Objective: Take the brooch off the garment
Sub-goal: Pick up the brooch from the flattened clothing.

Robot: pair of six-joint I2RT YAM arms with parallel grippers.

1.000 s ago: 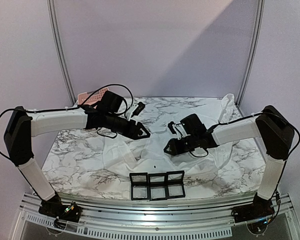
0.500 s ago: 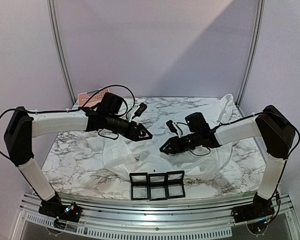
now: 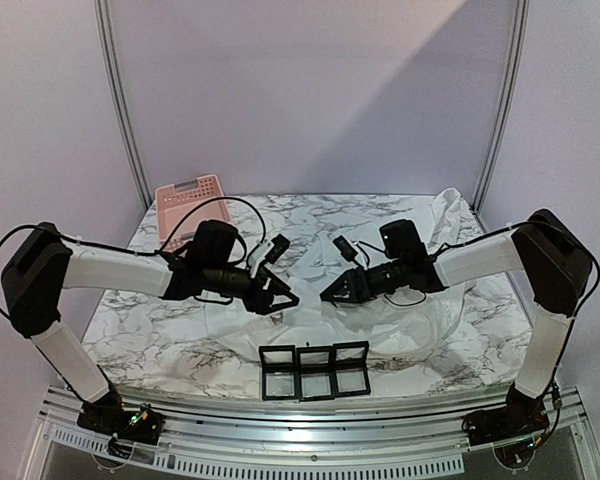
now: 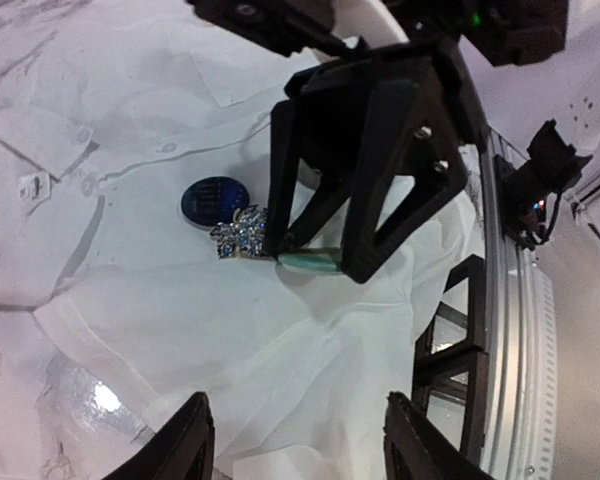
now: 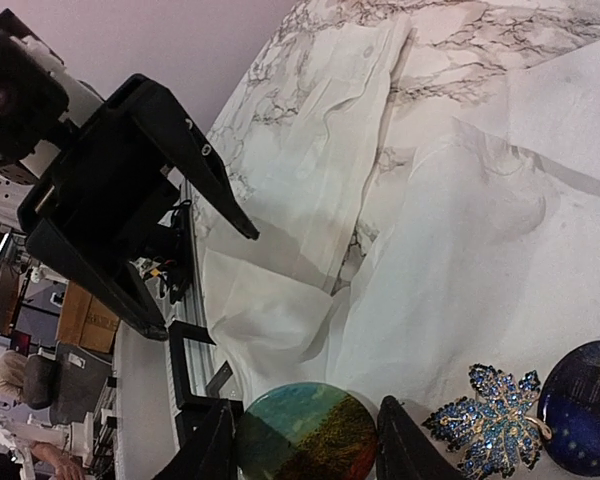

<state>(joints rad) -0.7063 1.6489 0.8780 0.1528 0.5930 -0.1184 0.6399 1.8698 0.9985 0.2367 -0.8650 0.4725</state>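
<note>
We see the leaf-shaped brooch (image 5: 492, 418) just beside our right hand (image 4: 315, 258), which holds a green disc pin (image 5: 302, 432); our left hand (image 3: 280, 300), open wide, sits farther off.

- The left arm (image 3: 110, 272) reaches from the lower left toward frame centre, forearm nearly level.
- The left gripper (image 3: 278, 297) is open, its fingers spread, pointing right and downward.
- The right arm (image 3: 490, 258) reaches in from the lower right.
- The right gripper (image 3: 332, 291) points left, fingers (image 4: 380, 180) held apart by the disc between them.
</note>
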